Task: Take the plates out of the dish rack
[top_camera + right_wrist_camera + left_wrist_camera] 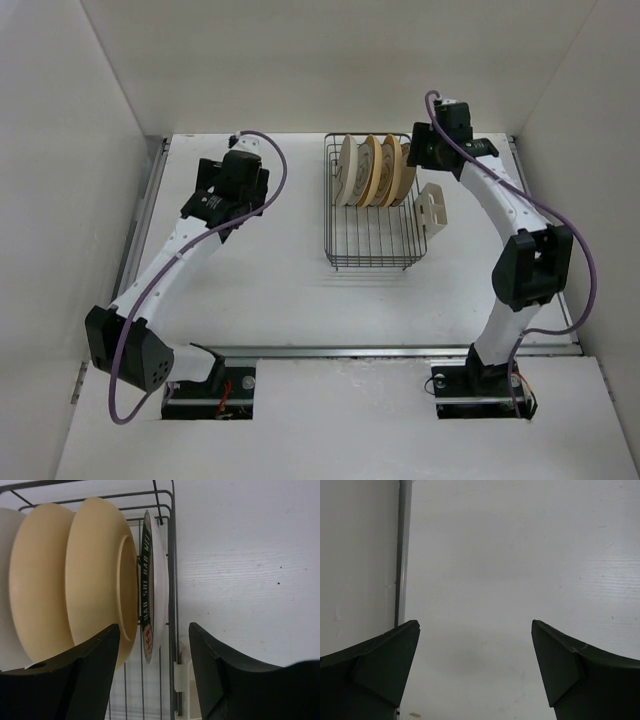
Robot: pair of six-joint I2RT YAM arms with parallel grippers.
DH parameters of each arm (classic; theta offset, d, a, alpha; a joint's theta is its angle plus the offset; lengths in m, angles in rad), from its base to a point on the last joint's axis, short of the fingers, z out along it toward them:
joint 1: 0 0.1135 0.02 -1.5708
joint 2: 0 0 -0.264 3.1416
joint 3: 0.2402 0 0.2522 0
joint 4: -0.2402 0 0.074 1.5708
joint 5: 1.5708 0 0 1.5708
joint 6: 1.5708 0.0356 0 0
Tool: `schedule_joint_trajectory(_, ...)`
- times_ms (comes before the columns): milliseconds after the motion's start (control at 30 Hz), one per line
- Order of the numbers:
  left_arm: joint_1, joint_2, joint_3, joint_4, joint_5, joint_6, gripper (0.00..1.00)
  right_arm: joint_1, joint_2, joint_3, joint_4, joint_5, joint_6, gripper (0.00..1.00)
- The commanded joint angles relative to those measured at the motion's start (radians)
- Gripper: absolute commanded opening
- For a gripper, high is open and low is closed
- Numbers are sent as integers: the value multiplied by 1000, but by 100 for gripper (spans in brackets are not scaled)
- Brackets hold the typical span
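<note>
Dish rack [375, 240] holds four upright plates: two yellow plates [90, 570], two white plates [159, 590]. Left tool [475, 625] wide, over bare surface [520, 555]. Right tool [154, 626] half-spread, straddling the end white plate's rim.

White table [285, 295], plain white walls [300, 60], metal edge rail [400, 351].

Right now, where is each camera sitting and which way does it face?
Top: above and behind the bases, looking down on the table; left arm and right arm show.
Left wrist: on the left arm, facing bare table; left gripper fingers frame it.
Right wrist: beside the rack, facing the upright plates; right gripper fingers show.
Shared: top and right wrist both show rack and plates.
</note>
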Motion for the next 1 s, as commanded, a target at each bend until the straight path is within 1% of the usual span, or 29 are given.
schedule_joint_trajectory(0, 4, -53, -34, 81, -46, -34, 92, 20, 22, -3, 61, 45, -13, 64)
schedule_joint_trajectory(67, 4, -65, -54, 90, -55, -34, 92, 20, 50, -3, 61, 106, 9, 64)
schedule_joint_trajectory(133, 4, -88, -74, 99, -82, -34, 92, 20, 74, 8, 61, 160, 9, 60)
schedule_joint_trajectory(167, 4, -88, -85, 99, -93, -34, 90, 20, 74, 8, 61, 160, 9, 59)
schedule_joint_trajectory(267, 4, -97, -85, 99, -104, -23, 90, 20, 112, 17, 102, 140, 9, 49)
schedule_joint_trajectory(300, 4, -97, -85, 99, -104, -12, 90, 20, 123, 17, 113, 130, 9, 44)
schedule_joint_trajectory(400, 4, -97, -62, 99, -104, -3, 90, 30, 155, 43, 122, 97, 9, 21)
schedule_joint_trajectory(433, 4, -97, -62, 99, -104, -3, 90, 30, 156, 43, 122, 106, 9, 8)
schedule_joint_trajectory(467, 4, -97, -49, 99, -104, -3, 90, 39, 156, 55, 122, 143, 9, 2)
schedule_joint_trajectory(500, 4, -97, -40, 99, -104, 8, 90, 48, 146, 67, 122, 166, 9, 0)
schedule_joint_trajectory(567, 4, -97, -40, 108, -92, 20, 90, 57, 131, 89, 110, 204, -20, 0)
schedule_joint_trajectory(667, 4, -97, -40, 108, -73, 46, 90, 94, 103, 136, 88, 315, -56, 0)
schedule_joint_trajectory(700, 4, -97, -40, 108, -63, 46, 90, 115, 87, 155, 76, 400, -68, 0)
schedule_joint_trajectory(800, 4, -97, -49, 108, -53, 67, 90, 148, 62, 192, 57, 534, -80, 0)
schedule_joint_trajectory(833, 4, -97, -60, 119, -53, 68, 90, 167, 47, 215, 45, 604, -97, 0)
schedule_joint_trajectory(900, 4, -97, -60, 130, -44, 80, 90, 186, 36, 239, 36, 674, -115, 0)
schedule_joint_trajectory(933, 4, -97, -69, 140, -44, 90, 90, 195, 36, 271, 13, 780, -126, 0)
schedule_joint_trajectory(967, 4, -97, -69, 140, -44, 91, 90, 207, 36, 291, -2, 845, -126, 0)
